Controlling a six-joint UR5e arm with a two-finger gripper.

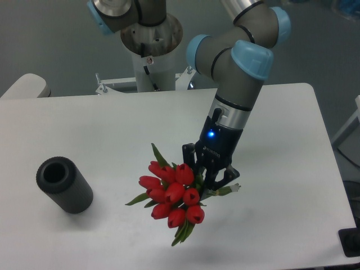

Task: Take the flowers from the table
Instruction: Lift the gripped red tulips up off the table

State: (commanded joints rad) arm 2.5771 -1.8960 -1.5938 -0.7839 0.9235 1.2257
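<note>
The flowers (171, 194), a bunch of red tulip buds with green leaves, hang in the air over the middle of the white table (112, 129). My gripper (207, 181) is shut on their green stems just right of the buds. The pale stem ends (233, 188) stick out to the right of the fingers. The buds point down and to the left, toward the camera. The arm's wrist stands above, tilted toward the front.
A black ribbed cylinder (64, 184) stands upright at the left of the table. The robot's base (151, 39) stands behind the table's far edge. The table's right edge and a dark object (351, 243) lie at the far right.
</note>
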